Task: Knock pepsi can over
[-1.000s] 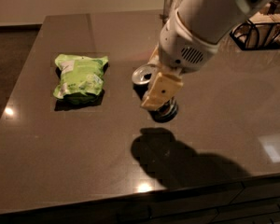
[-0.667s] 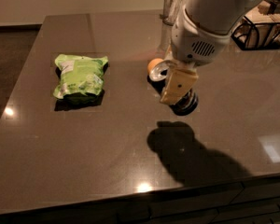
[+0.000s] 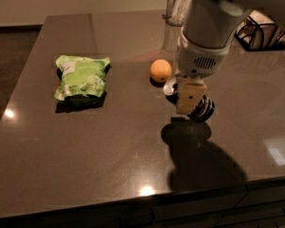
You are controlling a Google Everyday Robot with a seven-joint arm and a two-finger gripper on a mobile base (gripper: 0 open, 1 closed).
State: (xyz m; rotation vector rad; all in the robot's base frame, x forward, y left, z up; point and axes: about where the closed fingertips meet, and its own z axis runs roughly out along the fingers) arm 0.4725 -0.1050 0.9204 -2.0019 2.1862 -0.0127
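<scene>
While the white arm blocks a good chunk of it, the small dark-blue cylindrical pepsi can with the silver top (image 3: pixel 204 109) is clearly not upright. Its long axis runs diagonally across the dark brown glossy table (image 3: pixel 109 141). The silver top points up and left, toward the round orange fruit (image 3: pixel 160 70), and the blue end with the round logo pokes out lower right. Can't say whether it's lying fully flat or just leaning hard.

The can sits right of the table's middle, just beside the orange fruit. The gripper (image 3: pixel 190 106) hangs right in front of it, and its beige pad covers the can's midsection. It looks pressed up against the can, but honestly I can't tell if the gripper is open or closed from here.

Other stuff: a crinkly green snack bag (image 3: pixel 80 77) lies flat, well apart on the left. A clear glass tumbler (image 3: pixel 178 6) stands at the far edge behind the arm. A black wire basket (image 3: pixel 263 32) sits at the far right.
</scene>
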